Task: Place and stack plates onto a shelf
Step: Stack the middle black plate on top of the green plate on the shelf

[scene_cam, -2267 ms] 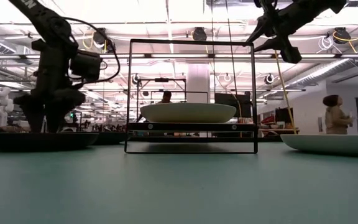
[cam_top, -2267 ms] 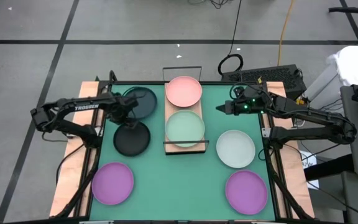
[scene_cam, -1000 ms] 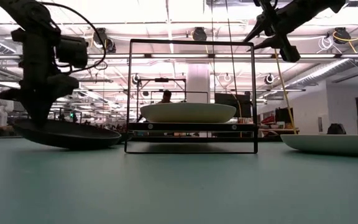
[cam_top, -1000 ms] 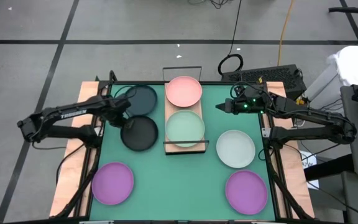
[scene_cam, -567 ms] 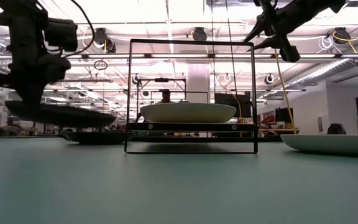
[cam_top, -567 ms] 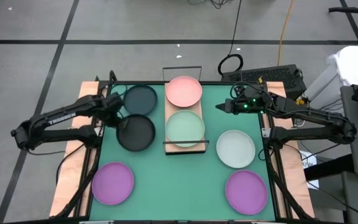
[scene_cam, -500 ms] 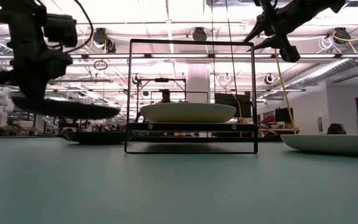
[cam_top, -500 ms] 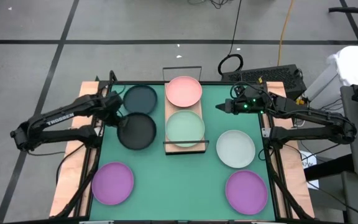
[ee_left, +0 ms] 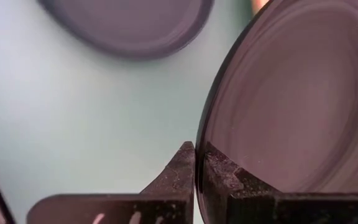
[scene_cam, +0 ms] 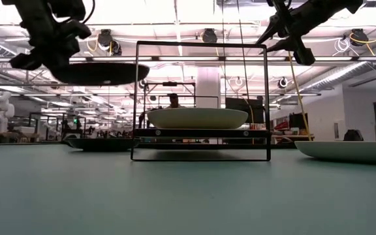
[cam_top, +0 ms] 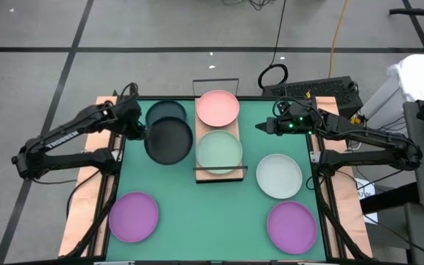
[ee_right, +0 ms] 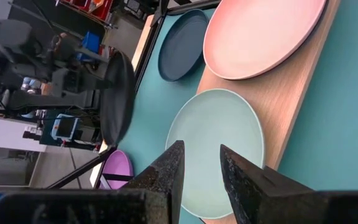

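A: Lifted since a second ago: my left gripper [cam_top: 144, 131] pinches the dark plate [cam_top: 169, 140] by its rim, high above the table [cam_top: 219, 213].

B: Shelf [cam_top: 233, 171] edge just beside it. Right gripper [cam_top: 260, 126] hovers, fingers apart.

The raised dark grey plate [cam_top: 169, 140] is covering the near edge of the other dark grey plate [cam_top: 166, 112] lying on the table. In the left wrist view its rim is running off the frame, and only the fingertips [ee_left: 185, 163] pinching it are showing. In the low view the shelf [scene_cam: 201, 132] is showing only edge-on, and the white plate [scene_cam: 348, 151] is being cut off at the right.
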Robot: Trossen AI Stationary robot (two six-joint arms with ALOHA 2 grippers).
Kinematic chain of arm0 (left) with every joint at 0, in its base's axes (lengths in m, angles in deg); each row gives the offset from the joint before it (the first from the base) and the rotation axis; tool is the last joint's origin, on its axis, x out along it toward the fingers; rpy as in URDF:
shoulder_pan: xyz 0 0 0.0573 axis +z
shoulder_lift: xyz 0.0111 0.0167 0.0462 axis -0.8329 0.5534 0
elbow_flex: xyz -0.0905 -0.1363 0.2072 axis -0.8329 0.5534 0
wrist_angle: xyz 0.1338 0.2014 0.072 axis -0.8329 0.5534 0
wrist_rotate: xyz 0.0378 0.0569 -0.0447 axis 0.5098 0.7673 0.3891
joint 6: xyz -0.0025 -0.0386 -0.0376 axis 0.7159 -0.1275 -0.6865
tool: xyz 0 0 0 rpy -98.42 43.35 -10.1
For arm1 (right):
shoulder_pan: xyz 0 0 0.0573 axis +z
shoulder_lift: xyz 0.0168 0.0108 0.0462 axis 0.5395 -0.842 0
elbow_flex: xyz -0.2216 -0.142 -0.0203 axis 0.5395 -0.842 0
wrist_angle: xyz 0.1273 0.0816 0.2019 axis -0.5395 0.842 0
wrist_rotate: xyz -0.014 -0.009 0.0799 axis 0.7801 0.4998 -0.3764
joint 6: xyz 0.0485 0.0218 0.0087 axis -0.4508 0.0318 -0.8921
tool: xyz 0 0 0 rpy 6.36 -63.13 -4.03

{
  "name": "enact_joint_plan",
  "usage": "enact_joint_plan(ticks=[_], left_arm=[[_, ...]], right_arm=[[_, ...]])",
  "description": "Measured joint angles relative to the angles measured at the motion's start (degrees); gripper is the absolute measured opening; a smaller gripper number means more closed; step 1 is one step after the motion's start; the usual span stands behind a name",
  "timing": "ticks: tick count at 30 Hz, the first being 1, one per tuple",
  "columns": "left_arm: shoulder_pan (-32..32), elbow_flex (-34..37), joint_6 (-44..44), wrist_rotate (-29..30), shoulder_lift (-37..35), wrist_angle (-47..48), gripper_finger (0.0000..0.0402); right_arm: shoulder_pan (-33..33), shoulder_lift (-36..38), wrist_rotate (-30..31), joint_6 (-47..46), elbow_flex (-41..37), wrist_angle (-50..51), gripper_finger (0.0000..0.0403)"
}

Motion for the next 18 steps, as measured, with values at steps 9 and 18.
enact_joint_plan(ticks=[9, 18], left_arm=[[-0.02, -0.70, -6.65, -0.65, 0.38, -13.14, 0.0010], [-1.05, -0.70, -12.46, -1.97, 2.75, -27.46, 0.0010]], right_arm=[[0.00, 0.00, -0.02, 0.22, 0.00, 0.02, 0.0089], [0.00, 0.00, -0.20, 1.01, 0.00, 0.04, 0.0089]])
